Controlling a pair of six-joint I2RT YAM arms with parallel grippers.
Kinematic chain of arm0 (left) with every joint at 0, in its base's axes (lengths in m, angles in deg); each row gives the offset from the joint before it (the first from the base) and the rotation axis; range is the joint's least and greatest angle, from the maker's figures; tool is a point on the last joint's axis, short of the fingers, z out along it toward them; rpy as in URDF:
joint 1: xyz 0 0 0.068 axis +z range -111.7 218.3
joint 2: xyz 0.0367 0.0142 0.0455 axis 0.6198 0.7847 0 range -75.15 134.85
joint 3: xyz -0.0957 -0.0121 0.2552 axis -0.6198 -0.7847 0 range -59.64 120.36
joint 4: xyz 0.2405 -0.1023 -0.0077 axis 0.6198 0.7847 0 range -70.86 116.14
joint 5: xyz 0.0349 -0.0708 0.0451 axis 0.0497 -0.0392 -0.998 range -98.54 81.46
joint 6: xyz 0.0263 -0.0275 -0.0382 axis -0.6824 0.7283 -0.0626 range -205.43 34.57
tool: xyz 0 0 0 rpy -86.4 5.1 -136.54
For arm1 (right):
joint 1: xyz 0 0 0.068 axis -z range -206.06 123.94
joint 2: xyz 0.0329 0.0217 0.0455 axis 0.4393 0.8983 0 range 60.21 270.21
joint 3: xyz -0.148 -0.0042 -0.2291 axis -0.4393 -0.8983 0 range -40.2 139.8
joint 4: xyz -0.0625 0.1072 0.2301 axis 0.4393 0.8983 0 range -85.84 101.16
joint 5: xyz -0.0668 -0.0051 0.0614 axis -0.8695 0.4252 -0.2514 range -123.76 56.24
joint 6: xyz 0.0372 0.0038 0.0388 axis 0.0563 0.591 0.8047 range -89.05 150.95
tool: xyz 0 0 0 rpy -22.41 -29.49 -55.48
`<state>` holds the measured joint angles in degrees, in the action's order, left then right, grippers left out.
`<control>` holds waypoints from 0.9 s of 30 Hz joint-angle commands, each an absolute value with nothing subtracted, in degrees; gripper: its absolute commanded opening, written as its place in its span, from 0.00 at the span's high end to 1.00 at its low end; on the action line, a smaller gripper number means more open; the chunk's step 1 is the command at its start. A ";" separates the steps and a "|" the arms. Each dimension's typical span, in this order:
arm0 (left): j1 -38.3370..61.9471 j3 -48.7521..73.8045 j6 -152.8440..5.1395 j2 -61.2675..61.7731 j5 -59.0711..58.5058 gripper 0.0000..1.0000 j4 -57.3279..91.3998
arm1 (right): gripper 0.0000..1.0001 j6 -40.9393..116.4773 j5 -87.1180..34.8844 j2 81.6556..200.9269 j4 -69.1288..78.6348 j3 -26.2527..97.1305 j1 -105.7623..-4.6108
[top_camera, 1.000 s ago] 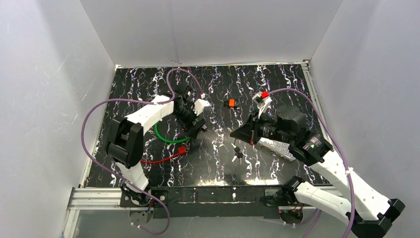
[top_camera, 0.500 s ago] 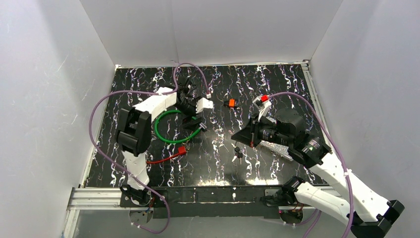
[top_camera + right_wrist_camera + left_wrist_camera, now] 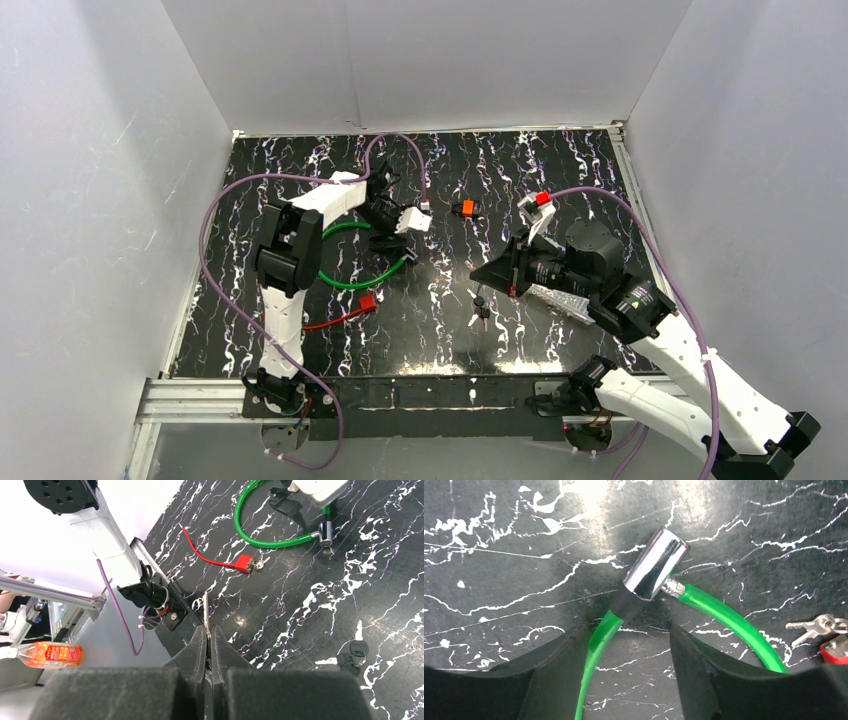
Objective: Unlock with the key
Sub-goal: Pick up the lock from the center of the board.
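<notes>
- the left gripper (image 3: 628, 628) is held with jaws apart, astride the green cable (image 3: 724, 617), just below the chrome lock cylinder (image 3: 655, 562) at upper centre.
- the right gripper (image 3: 207, 630) is clamped on a thin key (image 3: 205, 611), at lower centre.

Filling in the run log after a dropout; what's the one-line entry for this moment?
left end effector: open, straddling green cable lock | right end effector: shut on key | black keys: loose on table
</notes>
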<state>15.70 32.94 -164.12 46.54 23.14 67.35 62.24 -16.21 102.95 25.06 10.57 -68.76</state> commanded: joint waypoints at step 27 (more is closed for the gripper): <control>16.48 40.08 -182.95 12.74 36.72 1.00 83.51 | 0.99 58.00 -5.87 107.60 30.77 19.48 -67.28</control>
<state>18.19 35.58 -181.43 25.85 26.96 70.61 61.40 -12.31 107.42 27.96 12.88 -67.64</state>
